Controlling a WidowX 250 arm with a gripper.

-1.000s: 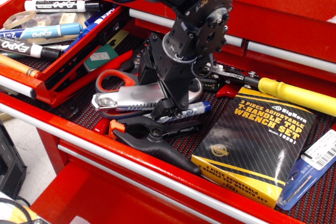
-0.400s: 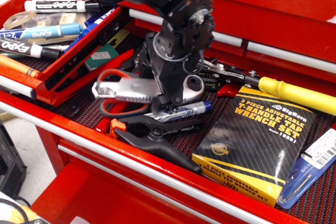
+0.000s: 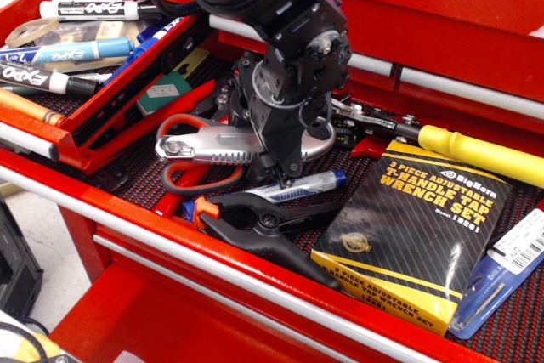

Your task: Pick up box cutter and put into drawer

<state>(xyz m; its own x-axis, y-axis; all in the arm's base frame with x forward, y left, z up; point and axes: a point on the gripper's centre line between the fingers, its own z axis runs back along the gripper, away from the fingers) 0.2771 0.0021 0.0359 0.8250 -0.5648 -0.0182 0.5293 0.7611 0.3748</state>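
Markers (image 3: 72,40) crowd drawer (image 3: 127,95); scissors (image 3: 191,150) between.

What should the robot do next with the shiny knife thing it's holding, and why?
Probably lift a little higher, then carry it left toward the narrow drawer. The gripper looks shut on the box cutter, which hangs just above the scissors and black clamp, so more height should help it clear them.

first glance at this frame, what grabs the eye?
The black claw at centre, shut on the silver box cutter, which sticks out to the left above the orange-handled scissors in the wide red drawer. At right lies a black-and-yellow T-handle tap wrench set box, with a yellow-handled tool behind it. At upper left, the narrow drawer holds Expo markers.
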